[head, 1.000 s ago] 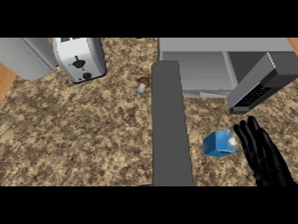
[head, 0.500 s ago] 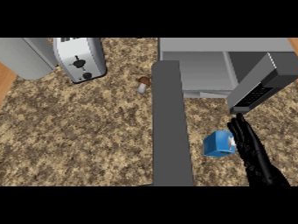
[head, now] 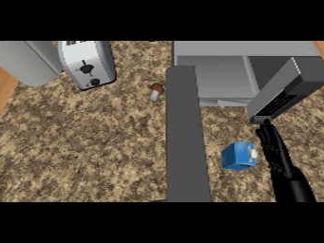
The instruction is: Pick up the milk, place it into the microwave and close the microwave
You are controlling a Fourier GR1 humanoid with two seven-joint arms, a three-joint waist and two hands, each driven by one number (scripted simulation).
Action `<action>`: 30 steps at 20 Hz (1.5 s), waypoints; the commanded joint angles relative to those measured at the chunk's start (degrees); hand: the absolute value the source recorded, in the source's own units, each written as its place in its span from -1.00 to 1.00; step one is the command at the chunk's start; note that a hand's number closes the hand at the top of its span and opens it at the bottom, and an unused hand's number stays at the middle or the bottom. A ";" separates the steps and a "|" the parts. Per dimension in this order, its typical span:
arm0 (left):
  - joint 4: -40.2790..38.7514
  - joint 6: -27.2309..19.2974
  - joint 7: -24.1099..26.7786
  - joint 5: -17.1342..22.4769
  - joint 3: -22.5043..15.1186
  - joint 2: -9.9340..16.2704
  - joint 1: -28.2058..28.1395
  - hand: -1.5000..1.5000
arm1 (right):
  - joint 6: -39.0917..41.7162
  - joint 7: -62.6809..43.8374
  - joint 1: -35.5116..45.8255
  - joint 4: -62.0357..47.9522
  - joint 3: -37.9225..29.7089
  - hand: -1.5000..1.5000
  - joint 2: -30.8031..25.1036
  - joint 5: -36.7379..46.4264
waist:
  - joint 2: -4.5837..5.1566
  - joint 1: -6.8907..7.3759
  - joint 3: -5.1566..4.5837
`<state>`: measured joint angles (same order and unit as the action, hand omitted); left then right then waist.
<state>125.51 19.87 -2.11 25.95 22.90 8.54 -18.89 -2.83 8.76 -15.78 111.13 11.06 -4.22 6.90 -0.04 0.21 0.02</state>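
Far left of the fingers: grey appliance (head: 20, 61) at counter's back edge, toaster (head: 87, 64) beside it. Small mushroom (head: 155, 90) on the granite counter (head: 80, 142), left of the open microwave door (head: 186, 137). Microwave (head: 248, 71) open, cavity facing the view. Milk (head: 239, 155), blue carton, sits on the counter just left of the fingers, not lifted. Right hand (head: 275, 149): fingers straight and close together, tips up near the microwave's front corner, nothing held; contact with carton unclear. Left hand not visible.
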 commanded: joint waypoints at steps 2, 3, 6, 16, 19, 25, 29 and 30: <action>2.90 0.58 -2.98 1.74 1.86 -0.01 -0.54 -1.00 | -0.19 5.66 -0.45 -7.03 -3.26 -1.00 -0.09 -0.55 | -0.01 -0.04 0.00; -0.24 0.52 0.97 -4.35 -1.87 -3.17 0.63 -1.00 | 0.48 6.08 5.98 -13.46 -7.40 -1.00 -0.60 -2.66 | 0.10 0.05 0.01; -2.50 2.64 1.16 0.06 2.27 -1.26 0.91 -1.00 | 3.12 12.99 1.21 -17.12 -8.77 -1.00 -2.55 -3.71 | 0.04 -0.12 0.00; -1.51 5.92 -0.19 1.08 5.51 -2.57 0.23 -1.00 | 5.84 21.79 8.77 -33.17 -12.11 -1.00 -2.70 -3.68 | 0.03 0.03 -0.01; 0.05 7.81 -0.69 2.81 7.47 -2.84 -1.37 -1.00 | 4.61 24.18 10.37 -37.62 -12.10 -1.00 -1.88 -2.01 | 0.01 0.10 -0.01; -1.86 9.03 -0.59 1.24 7.64 -4.20 0.45 -1.00 | 3.09 28.51 15.06 -46.15 -14.65 -1.00 -2.24 -1.12 | 0.03 0.03 -0.01; 1.74 8.97 -2.64 2.00 6.70 -6.12 -0.91 -1.00 | 1.93 34.52 21.25 -58.22 -15.92 -1.00 -1.98 0.32 | 0.05 0.21 0.00; -0.18 10.97 -0.12 3.04 9.51 -5.28 -1.82 -1.00 | 1.78 37.28 22.64 -61.20 -16.72 -1.00 -1.89 0.06 | 0.06 0.32 0.00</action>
<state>126.44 28.40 -4.10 28.39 30.35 3.82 -19.61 -0.20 41.79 2.01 58.02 -4.12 -6.18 6.48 0.00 0.39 0.02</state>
